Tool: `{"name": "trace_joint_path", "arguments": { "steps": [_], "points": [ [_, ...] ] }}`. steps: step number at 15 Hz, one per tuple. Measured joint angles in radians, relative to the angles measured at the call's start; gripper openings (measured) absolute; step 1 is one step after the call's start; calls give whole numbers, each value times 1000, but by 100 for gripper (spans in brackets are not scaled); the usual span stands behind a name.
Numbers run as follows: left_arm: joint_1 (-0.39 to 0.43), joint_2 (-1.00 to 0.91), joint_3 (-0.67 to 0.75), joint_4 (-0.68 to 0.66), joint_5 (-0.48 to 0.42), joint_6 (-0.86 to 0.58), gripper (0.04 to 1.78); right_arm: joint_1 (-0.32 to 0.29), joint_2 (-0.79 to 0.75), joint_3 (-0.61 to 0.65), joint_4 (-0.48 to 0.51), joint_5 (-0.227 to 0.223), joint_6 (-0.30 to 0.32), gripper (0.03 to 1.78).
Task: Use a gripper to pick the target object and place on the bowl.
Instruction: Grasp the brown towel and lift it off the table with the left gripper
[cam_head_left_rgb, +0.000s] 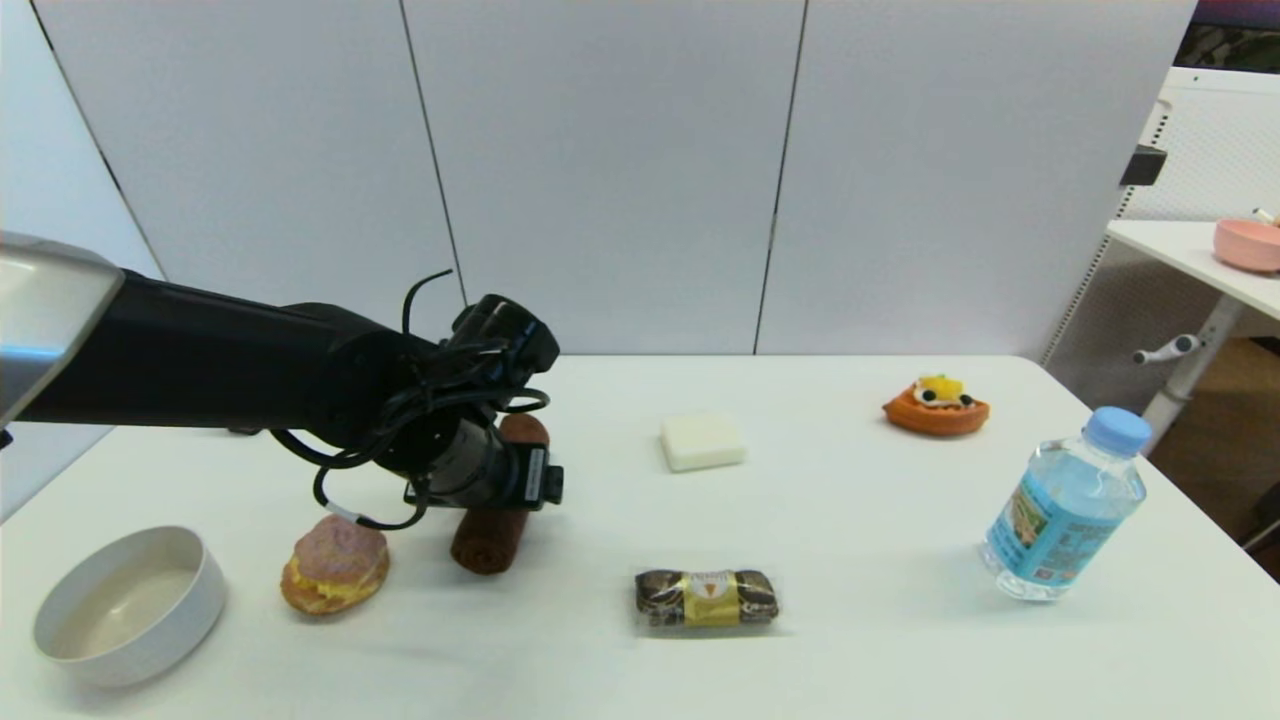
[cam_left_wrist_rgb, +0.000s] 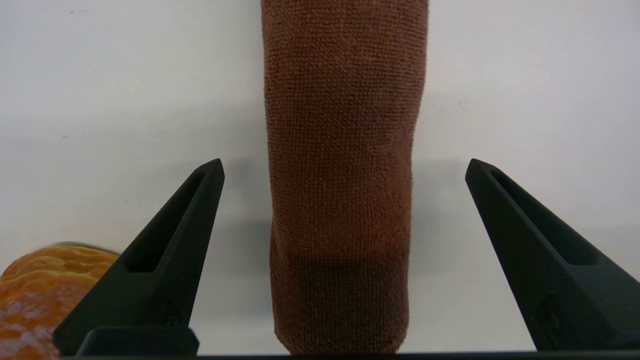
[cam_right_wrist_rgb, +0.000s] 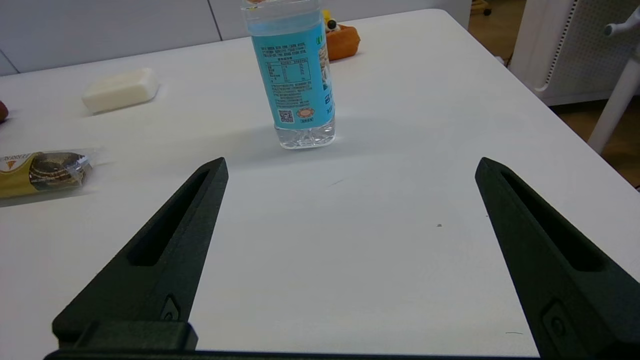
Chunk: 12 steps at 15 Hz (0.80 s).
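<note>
The dark brown towel roll lies on the white table, just right of a bun. My left gripper hangs right over its middle and hides that part. In the left wrist view the left gripper is open, one finger on each side of the towel roll, with a gap to the cloth on both sides. The pale grey-white bowl stands empty at the front left, beyond the bun. My right gripper is open and empty above bare table, out of the head view.
A cream-filled bun sits between towel and bowl, and shows in the left wrist view. A wrapped snack with a gold band, a white block, an orange tart and a water bottle stand to the right. A pink bowl is on a side table.
</note>
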Motion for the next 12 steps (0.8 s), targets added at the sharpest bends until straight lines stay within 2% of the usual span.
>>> {"name": "trace_joint_path", "arguments": {
  "steps": [4,5,8,12],
  "points": [
    [3,18,-5,-17,-1,0,171,0,0,0,0,0,0,171],
    [3,21,-5,-17,0,0,161,0,0,0,0,0,0,171],
    [4,24,-4,-15,-1,1,113,0,0,0,0,0,1,171],
    [4,29,0,-13,-2,2,69,0,0,0,0,0,0,171]
  ]
}}
